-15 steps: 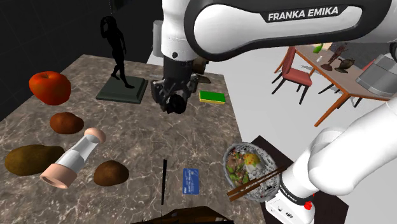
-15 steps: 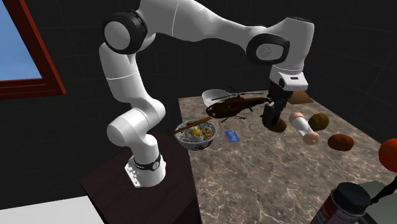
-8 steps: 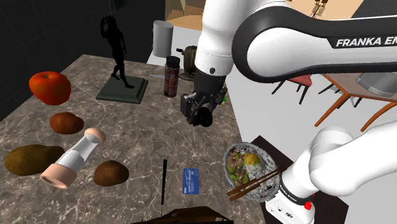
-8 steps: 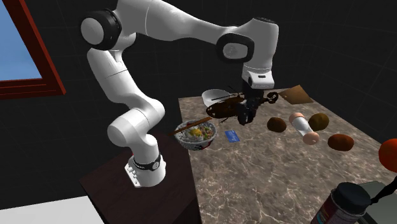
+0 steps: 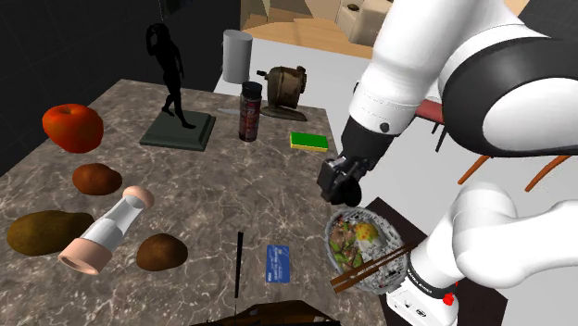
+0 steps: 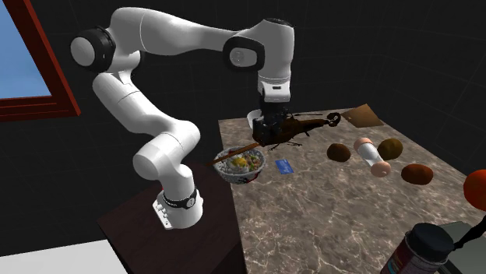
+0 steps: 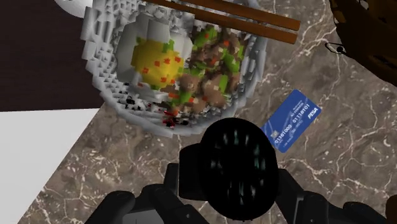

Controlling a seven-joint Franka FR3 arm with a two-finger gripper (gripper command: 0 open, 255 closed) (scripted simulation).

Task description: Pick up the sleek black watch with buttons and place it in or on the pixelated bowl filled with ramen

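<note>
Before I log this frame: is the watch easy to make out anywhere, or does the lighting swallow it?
Wrist view: black watch blends into the black gripper, only faint dial marks showing; bowl brightly lit. Second exterior view: dark backdrop. Shoulder view: evenly lit.

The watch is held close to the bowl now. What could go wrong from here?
1. The watch seems to hang over the rim of the bowl, not its middle; released now, it may bounce onto the table or the blue card.
2. The chopsticks lying across the bowl could deflect it.
</note>
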